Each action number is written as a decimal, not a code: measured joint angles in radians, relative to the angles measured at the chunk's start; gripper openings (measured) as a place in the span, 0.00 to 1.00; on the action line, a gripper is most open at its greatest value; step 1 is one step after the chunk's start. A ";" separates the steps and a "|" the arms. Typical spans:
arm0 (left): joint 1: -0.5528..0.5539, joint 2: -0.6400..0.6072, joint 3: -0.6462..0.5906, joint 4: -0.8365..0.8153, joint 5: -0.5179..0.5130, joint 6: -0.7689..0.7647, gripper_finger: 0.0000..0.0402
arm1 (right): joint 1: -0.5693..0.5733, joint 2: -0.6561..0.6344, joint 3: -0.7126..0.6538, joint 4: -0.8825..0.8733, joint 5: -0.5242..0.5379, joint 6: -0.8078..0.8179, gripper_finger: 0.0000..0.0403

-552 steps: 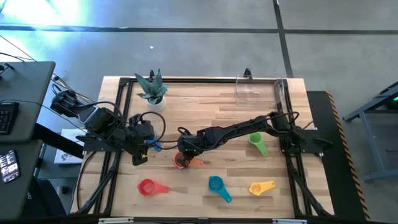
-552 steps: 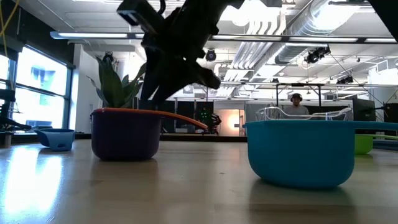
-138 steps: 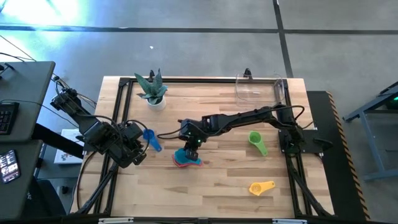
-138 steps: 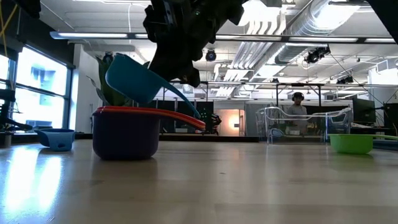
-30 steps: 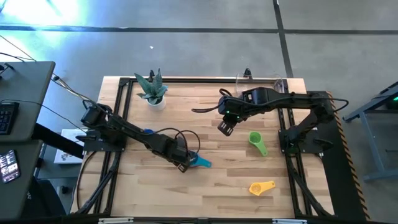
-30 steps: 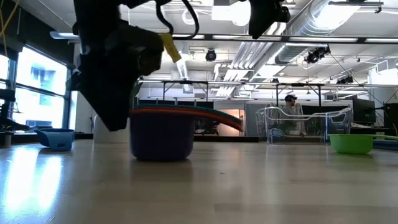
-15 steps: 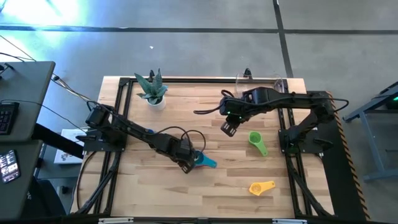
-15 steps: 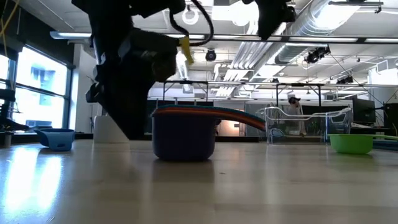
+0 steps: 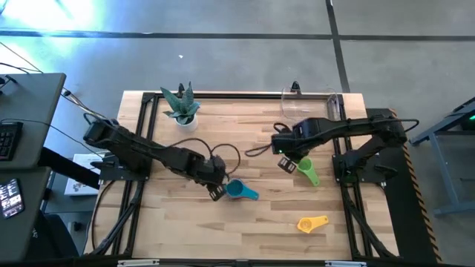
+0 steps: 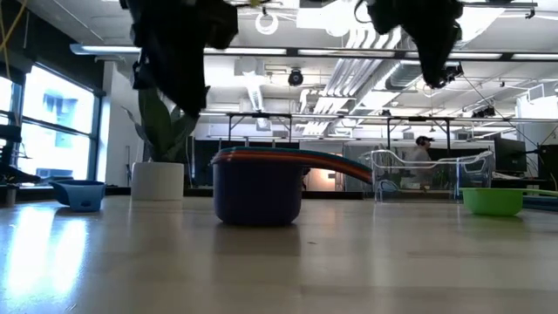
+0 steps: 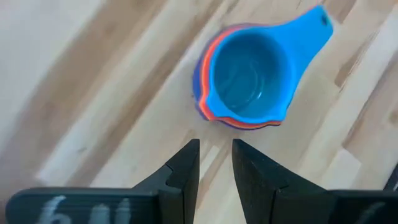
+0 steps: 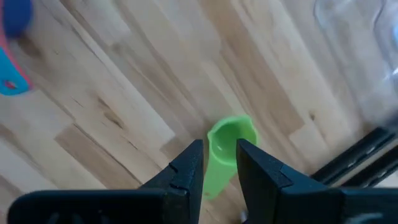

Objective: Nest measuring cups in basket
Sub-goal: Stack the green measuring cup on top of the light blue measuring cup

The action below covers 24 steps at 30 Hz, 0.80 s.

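A nested stack of measuring cups (image 9: 237,190) stands on its base on the table, teal on top, over red, orange and purple (image 10: 257,187), with the handles pointing toward the right edge. My left gripper (image 9: 216,194) hovers part open just left of the stack (image 11: 245,78), raised clear of it. My right gripper (image 9: 284,164) is part open and hangs above the table just left of the green cup (image 9: 306,169). That green cup (image 12: 227,140) shows past its fingertips. A yellow cup (image 9: 312,222) lies near the front. The blue cup (image 10: 78,194) sits at the left. The clear basket (image 9: 312,104) stands at the far edge.
A white pot with a green plant (image 9: 182,107) stands at the far left. The black frame rails (image 9: 338,148) run along the table's sides. Bare wood lies between the stack and the basket (image 10: 427,170). A person shows in the room behind.
My left gripper pushed the stack a short way toward the table's right edge, the stack sliding upright along the wood. It then rose and drew back left, clear of the stack. My right gripper moved toward the near edge and right, closing in on the green cup.
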 joint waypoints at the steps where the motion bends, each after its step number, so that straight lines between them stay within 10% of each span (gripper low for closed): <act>1: 0.004 -0.020 0.000 0.003 -0.009 0.010 0.21 | 0.004 -0.015 -0.036 0.018 -0.006 0.017 0.22; 24: 0.155 -0.286 0.001 0.014 -0.087 0.133 0.21 | 0.013 -0.209 -0.578 0.387 -0.134 0.158 0.22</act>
